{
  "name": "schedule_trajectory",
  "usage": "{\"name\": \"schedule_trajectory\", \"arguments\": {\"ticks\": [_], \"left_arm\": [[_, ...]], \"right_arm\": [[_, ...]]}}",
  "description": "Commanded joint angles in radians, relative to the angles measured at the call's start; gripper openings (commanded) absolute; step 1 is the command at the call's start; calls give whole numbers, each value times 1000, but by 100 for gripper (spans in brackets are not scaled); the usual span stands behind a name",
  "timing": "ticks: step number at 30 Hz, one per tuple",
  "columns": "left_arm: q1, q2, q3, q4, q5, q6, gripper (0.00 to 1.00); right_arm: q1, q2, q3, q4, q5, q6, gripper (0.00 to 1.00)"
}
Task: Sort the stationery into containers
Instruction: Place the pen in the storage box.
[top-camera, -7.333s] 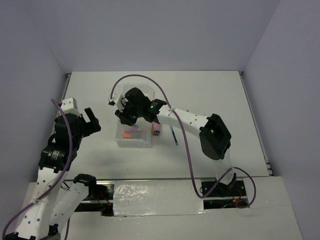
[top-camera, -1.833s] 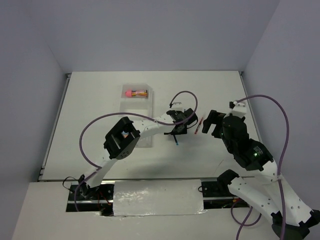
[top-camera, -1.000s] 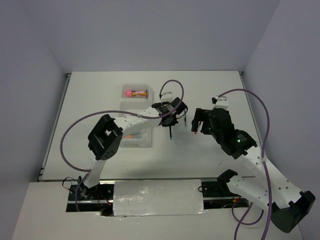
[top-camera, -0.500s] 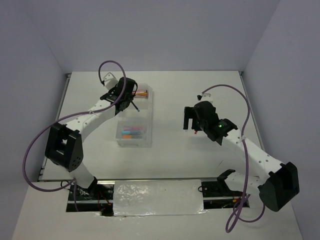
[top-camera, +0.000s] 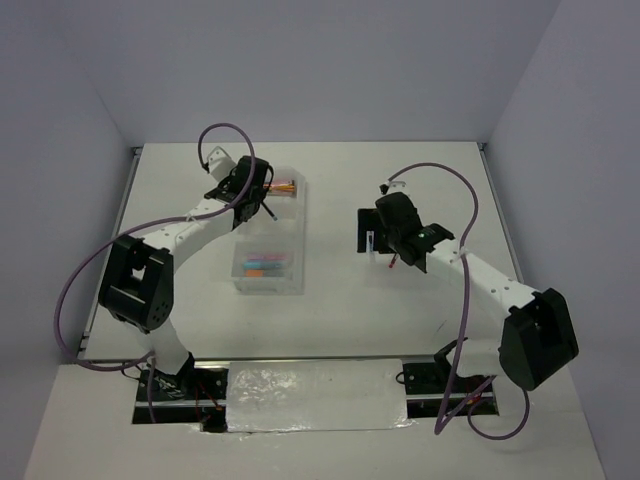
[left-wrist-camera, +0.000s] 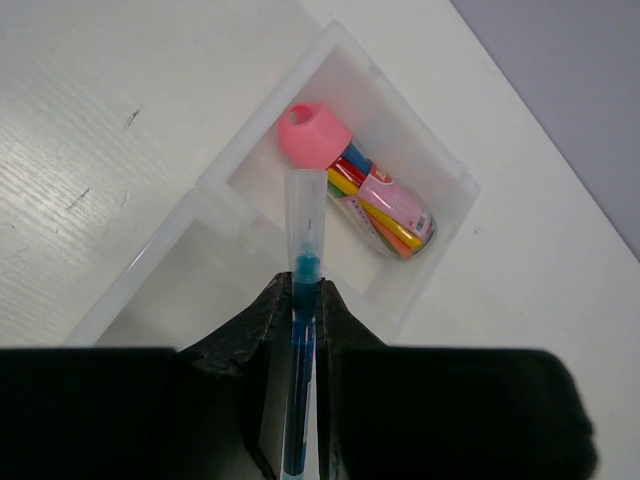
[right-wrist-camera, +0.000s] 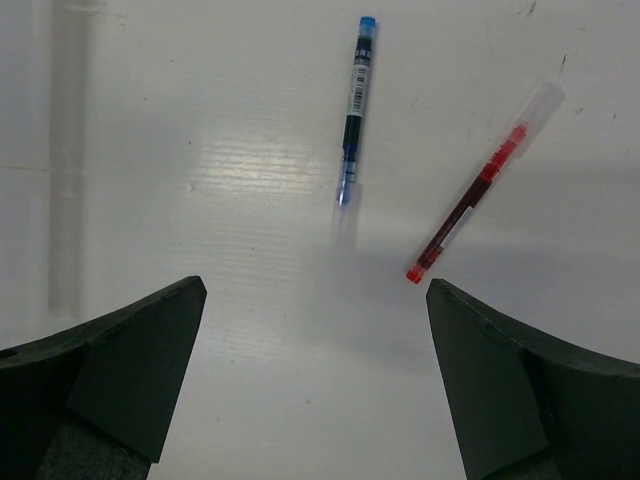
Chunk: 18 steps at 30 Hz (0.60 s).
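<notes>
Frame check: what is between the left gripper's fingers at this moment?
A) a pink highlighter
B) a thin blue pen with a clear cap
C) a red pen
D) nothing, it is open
B: in the left wrist view the left gripper is clamped on a thin blue pen, whose clear-capped end points out over the tray.
</notes>
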<state>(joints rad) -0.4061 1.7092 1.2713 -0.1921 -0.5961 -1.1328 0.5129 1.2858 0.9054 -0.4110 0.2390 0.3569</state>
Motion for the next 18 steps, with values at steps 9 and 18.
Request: {"name": "schedule_trajectory", "arguments": {"ticks": [9, 18], "left_arm": [[-2, 1, -76, 66, -39, -136, 23], [-16, 13, -79, 51, -33, -182, 55]], "right_arm": [[-24, 96, 85, 69, -43, -21, 99], [-82, 285, 216, 46, -38, -64, 99]]}}
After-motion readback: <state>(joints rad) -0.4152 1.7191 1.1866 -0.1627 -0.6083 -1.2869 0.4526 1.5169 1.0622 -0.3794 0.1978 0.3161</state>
